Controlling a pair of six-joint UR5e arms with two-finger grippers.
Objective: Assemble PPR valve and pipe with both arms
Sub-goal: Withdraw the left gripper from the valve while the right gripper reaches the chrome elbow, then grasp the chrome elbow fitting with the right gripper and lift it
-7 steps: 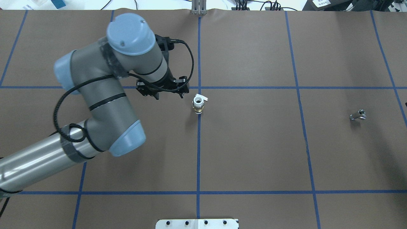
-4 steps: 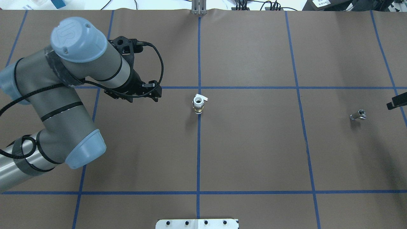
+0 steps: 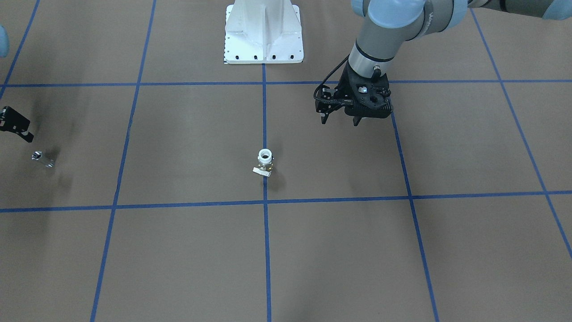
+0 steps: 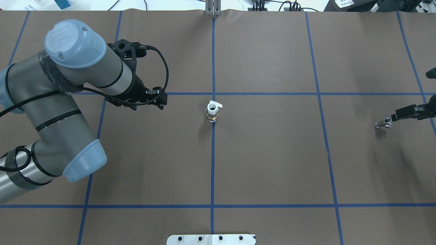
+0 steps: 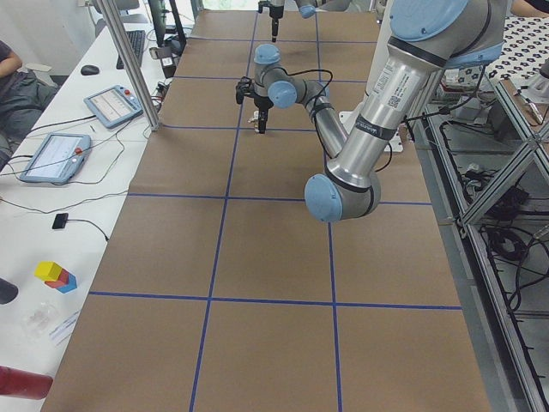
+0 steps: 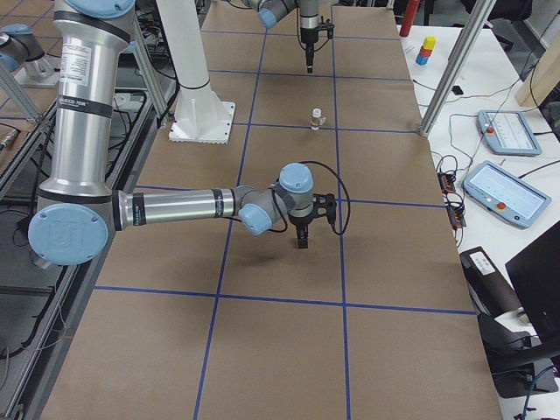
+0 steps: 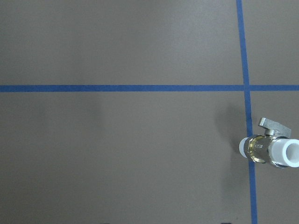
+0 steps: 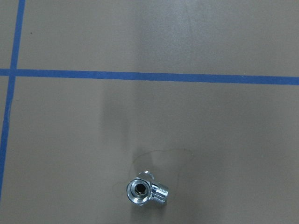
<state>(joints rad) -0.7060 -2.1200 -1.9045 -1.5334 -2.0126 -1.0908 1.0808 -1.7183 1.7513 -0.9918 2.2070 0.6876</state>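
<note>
The PPR valve (image 4: 212, 111) stands upright on the centre tape line, white collar on top and beige tab pointing away from the robot; it also shows as the valve (image 3: 265, 162) and the valve (image 7: 271, 150). My left gripper (image 4: 148, 106) hangs open and empty well to the valve's left, seen also as the left gripper (image 3: 339, 121). The pipe (image 4: 383, 123), a small silver piece, lies far right, also visible as the pipe (image 8: 145, 191). My right gripper (image 4: 408, 113) enters at the frame edge just right of the pipe; only one finger shows, so I cannot tell its state.
Blue tape lines grid the brown table cover. The white bolted pedestal (image 3: 263, 31) stands at the robot's side. A metal post (image 4: 213, 8) rises at the far edge. Tablets (image 6: 503, 131) and cables lie on the side desk beyond.
My left arm has drawn back to the left, away from the valve, gripper still open. My right gripper has come in from the right edge toward the pipe. Valve and pipe have not moved.
</note>
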